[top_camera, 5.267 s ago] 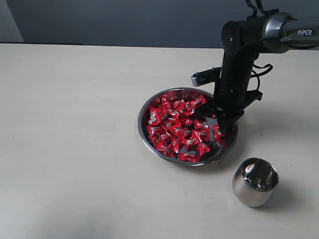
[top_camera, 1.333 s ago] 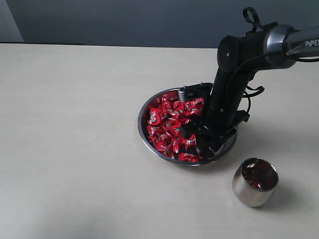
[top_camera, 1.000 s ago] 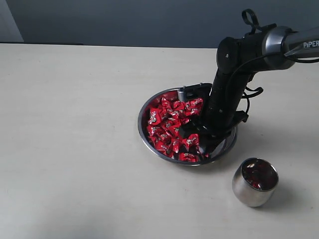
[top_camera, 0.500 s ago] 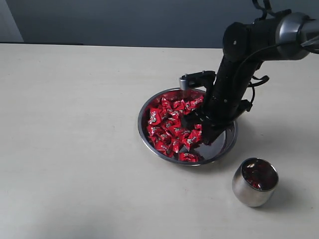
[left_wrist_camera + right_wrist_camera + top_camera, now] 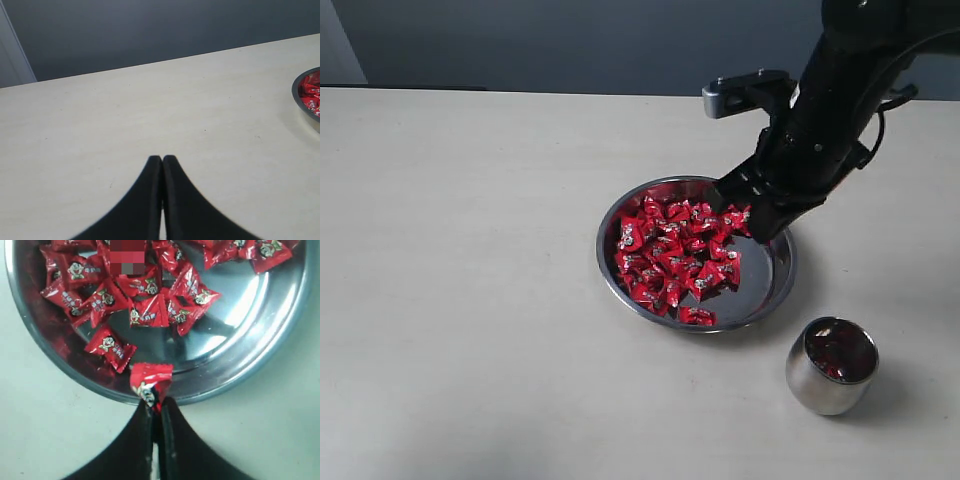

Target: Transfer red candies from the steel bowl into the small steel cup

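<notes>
The steel bowl [image 5: 603,250] sits mid-table with many red candies [image 5: 670,260] heaped in its left half. My right gripper [image 5: 745,218] hangs well above the bowl's right side, shut on one red candy [image 5: 150,377] that sticks out past its fingertips. In the right wrist view this gripper [image 5: 156,402] is over the bowl's rim [image 5: 280,347], with the candy heap [image 5: 145,310] below. The small steel cup [image 5: 831,366] stands upright to the bowl's front right, with red showing inside. My left gripper [image 5: 162,159] is shut on nothing over bare table, far from the bowl's edge [image 5: 300,107].
The table is pale beige, with a dark wall behind it. The right arm's black links [image 5: 840,90] reach down from the upper right over the bowl's far side. The right half of the bowl's bottom [image 5: 765,275] is bare steel.
My right gripper dipped into the candy heap, shut on one candy and rose up and to the right with it. The cup showed no red at first and now does.
</notes>
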